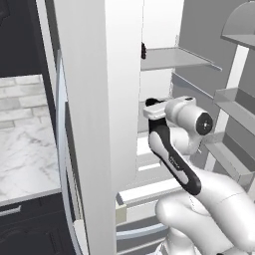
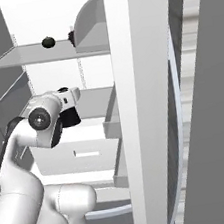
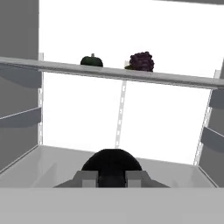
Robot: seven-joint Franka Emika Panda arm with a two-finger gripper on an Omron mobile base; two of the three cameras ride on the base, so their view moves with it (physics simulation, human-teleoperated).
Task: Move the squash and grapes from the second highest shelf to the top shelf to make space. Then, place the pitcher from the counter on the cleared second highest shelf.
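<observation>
On the top shelf [image 3: 175, 80] the dark green squash [image 3: 92, 61] sits left of the purple grapes [image 3: 141, 61]. From the right base view, squash [image 2: 48, 41] and grapes [image 2: 71, 37] lie on that top shelf [image 2: 30, 55], the grapes partly behind a door bin. My gripper [image 3: 111, 178] reaches level into the fridge, shut on the black pitcher [image 3: 111, 162], whose rounded body fills the gap between the fingers [image 3: 86, 177]. The pitcher [image 2: 71, 119] is over the second highest shelf [image 2: 94, 97]; whether it rests there I cannot tell.
The open fridge door with its bins [image 2: 148, 104] stands close on the right. Another door panel [image 1: 94, 114] blocks the left. A white drawer [image 2: 84, 150] lies under the shelf. The marble counter [image 1: 25, 149] is at far left. Side-wall rails [image 3: 19, 116] flank the shelf.
</observation>
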